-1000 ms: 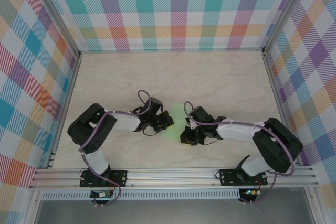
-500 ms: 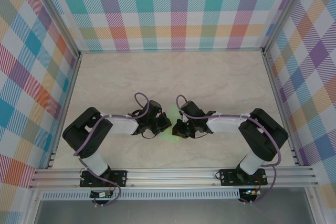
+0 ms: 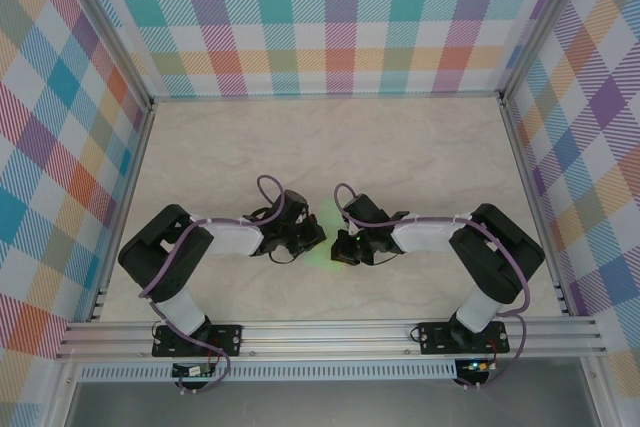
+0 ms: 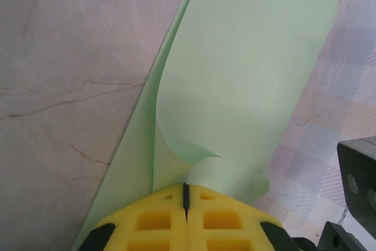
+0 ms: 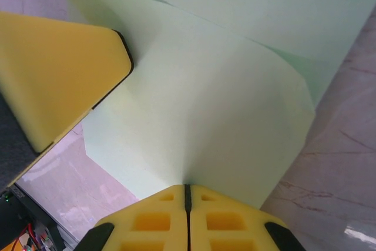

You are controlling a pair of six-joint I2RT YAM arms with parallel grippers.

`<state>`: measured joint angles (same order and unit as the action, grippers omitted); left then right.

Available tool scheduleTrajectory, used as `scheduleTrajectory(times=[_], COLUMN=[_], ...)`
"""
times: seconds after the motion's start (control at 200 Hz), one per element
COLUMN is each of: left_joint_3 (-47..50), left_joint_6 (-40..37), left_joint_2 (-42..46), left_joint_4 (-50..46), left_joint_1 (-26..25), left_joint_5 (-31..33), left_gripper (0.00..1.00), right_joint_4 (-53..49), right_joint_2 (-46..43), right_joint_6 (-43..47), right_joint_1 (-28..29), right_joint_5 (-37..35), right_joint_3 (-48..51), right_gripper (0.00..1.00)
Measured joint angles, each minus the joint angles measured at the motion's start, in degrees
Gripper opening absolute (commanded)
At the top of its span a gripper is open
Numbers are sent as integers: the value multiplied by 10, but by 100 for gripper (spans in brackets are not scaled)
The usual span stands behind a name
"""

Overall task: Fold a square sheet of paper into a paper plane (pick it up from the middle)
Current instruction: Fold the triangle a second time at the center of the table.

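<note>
The 2 hands meet near the middle of the table (image 3: 420, 147), facing each other. The left hand (image 4: 186, 187) has its yellow fingers pressed together on one edge of the pale green sheet of paper (image 4: 247, 74), which curls up from the grip and bends over itself in 2 layers. The right hand (image 5: 187, 187) is also closed tight on the same sheet, from the opposite side. The paper is held between the 2 hands, bowed and not flat.
</note>
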<state>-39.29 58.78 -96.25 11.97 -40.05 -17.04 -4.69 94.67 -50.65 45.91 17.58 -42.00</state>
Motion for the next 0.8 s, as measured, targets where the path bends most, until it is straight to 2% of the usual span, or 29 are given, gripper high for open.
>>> scheduleTrajectory(times=[0.8], left_joint_3=[-38], left_joint_6=[-69], left_joint_2=[-30], left_joint_4=[-33], left_joint_1=[77], left_joint_5=[-55], left_gripper=[0], right_joint_4=[-35], right_joint_2=[15], right_joint_6=[73], right_joint_1=[-2], right_joint_5=[11], right_joint_3=[-25], right_gripper=[7])
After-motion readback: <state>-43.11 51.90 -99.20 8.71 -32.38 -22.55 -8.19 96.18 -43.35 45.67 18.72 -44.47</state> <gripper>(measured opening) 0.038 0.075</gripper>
